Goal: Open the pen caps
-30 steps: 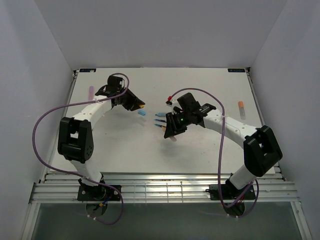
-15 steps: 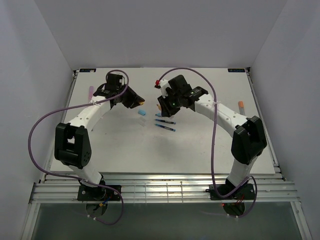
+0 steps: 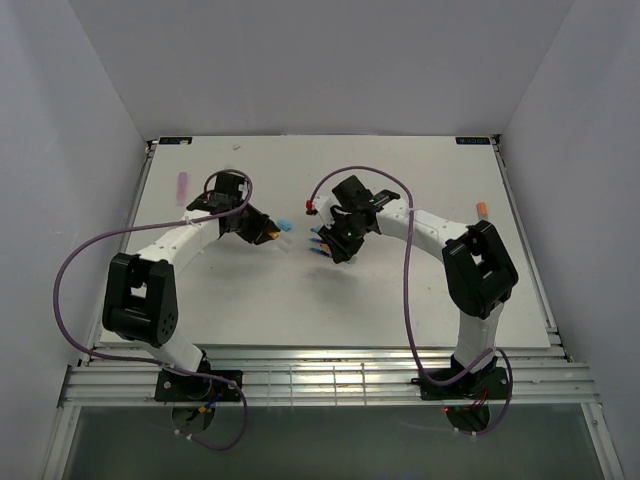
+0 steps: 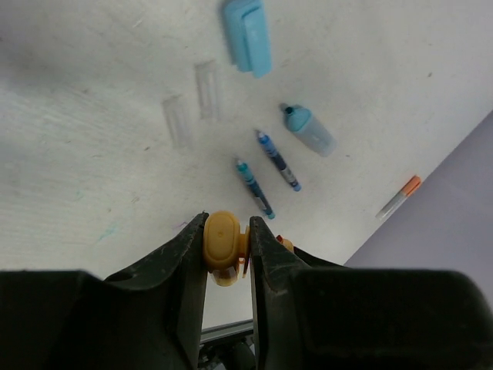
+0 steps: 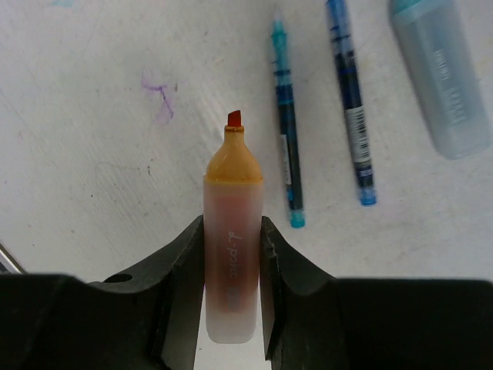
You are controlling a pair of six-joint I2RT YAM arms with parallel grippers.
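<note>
My left gripper is shut on an orange pen cap, held above the table. An uncapped orange highlighter, its tip pointing away, sits gripped in my right gripper, which is shut on its clear body. In the top view the two grippers face each other a short way apart. On the table between them lie two thin blue pens, a light blue highlighter without its cap, a light blue cap and two clear caps.
A pink pen lies at the far left of the table. An orange-tipped thin pen lies at the right, beside the right arm's elbow. White walls close in the table on three sides.
The right gripper swung to the far side with the orange highlighter, then came back down beside the thin blue pens. The left gripper moved nearer, still holding the cap.
</note>
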